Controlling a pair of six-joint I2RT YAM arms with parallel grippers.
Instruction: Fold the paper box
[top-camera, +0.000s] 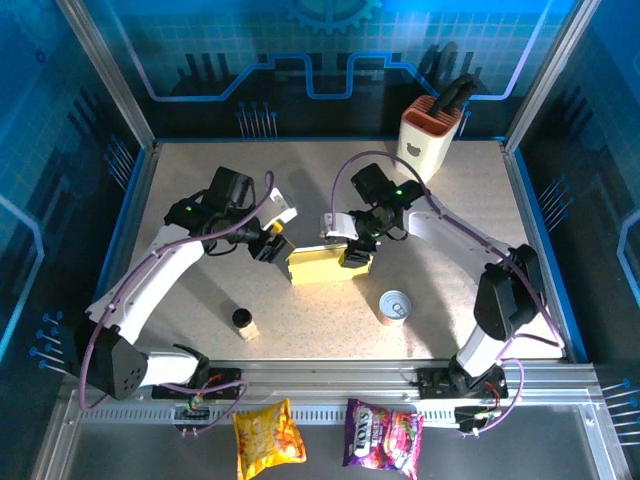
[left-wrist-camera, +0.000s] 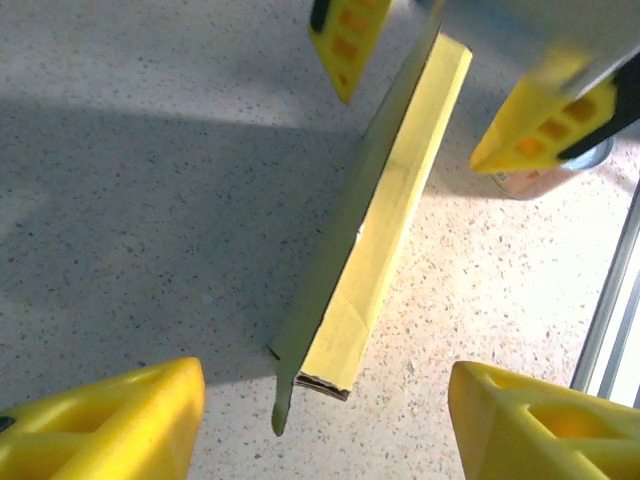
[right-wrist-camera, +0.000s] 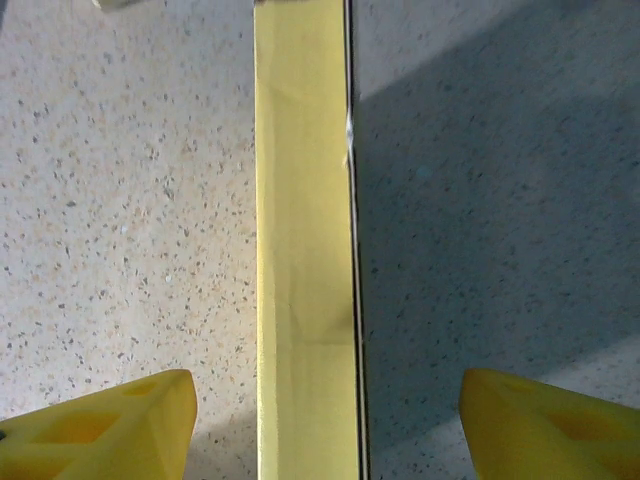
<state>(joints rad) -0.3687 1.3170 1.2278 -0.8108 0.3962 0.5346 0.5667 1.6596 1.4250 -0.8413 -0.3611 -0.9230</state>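
L fingers (left-wrist-camera: 100, 425) & R fingers (right-wrist-camera: 100, 430) spread wide, paper box (right-wrist-camera: 305, 250) btwn each pair, touching neither

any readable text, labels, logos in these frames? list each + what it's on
Nothing can be quoted as it reads.
Purple bag: big white letters, too blurred to read.
Yellow bag: print too small to read.
Can: label blurred in the left wrist view, unreadable.
Knife block: small dark mark on the front, no letters legible.
Box: plain yellow, no print visible.
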